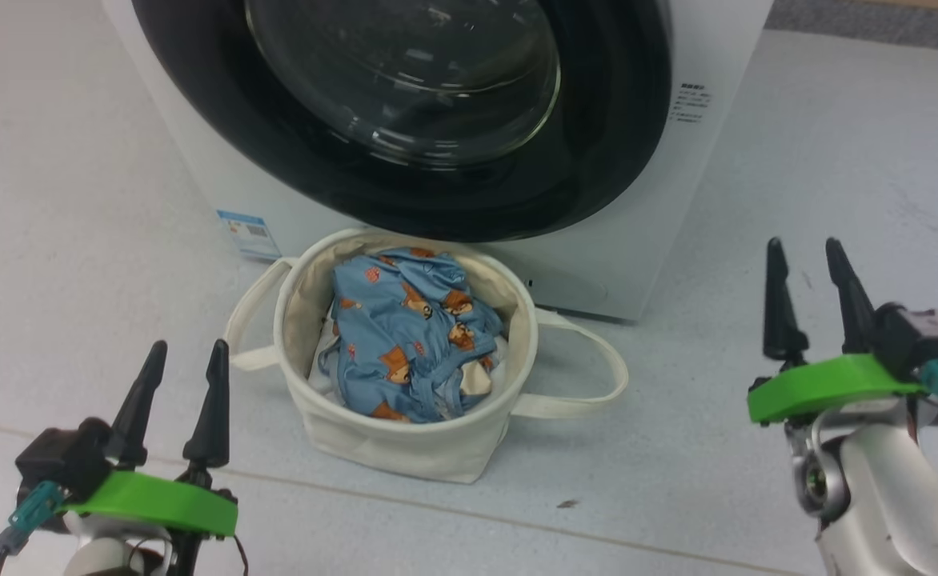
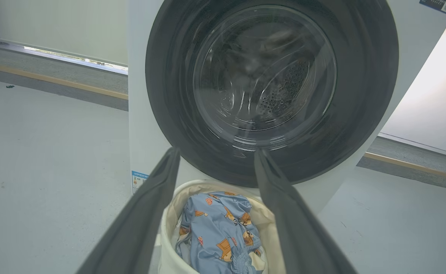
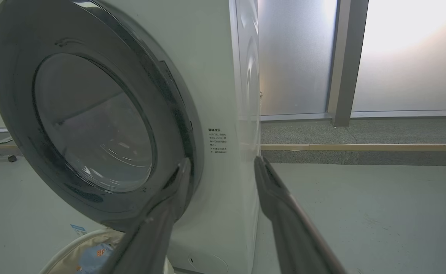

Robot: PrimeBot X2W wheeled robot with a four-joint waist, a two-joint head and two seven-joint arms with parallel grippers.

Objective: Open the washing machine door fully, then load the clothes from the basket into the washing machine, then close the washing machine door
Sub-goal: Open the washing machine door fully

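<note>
Laundry waits at the foot of a shut machine: the clothes [image 1: 409, 336], light blue and bear-printed, lie heaped in the basket [image 1: 405, 448], which stands on the floor [image 1: 757, 448] just in front of the washing machine [image 1: 597, 264], close under the washing machine door [image 1: 405, 80]. The door sits closed against the white front.

The left gripper [image 1: 188, 348] and right gripper [image 1: 803, 244] hover either side of the basket, each with its two dark fingers parted and nothing between them.

The door looks rigid and weighty, and its glossy black rim is likely slick. A pull would best come at the rim's edge on the right gripper's side (the right wrist view shows a recess there, though whether it is the handle is hard to tell). The garments look light, limp and easy to pinch from the top of the heap. Bare floor lies open on both sides, but the basket's loop handles [image 1: 589, 360] sprawl outward, a likely snag.
</note>
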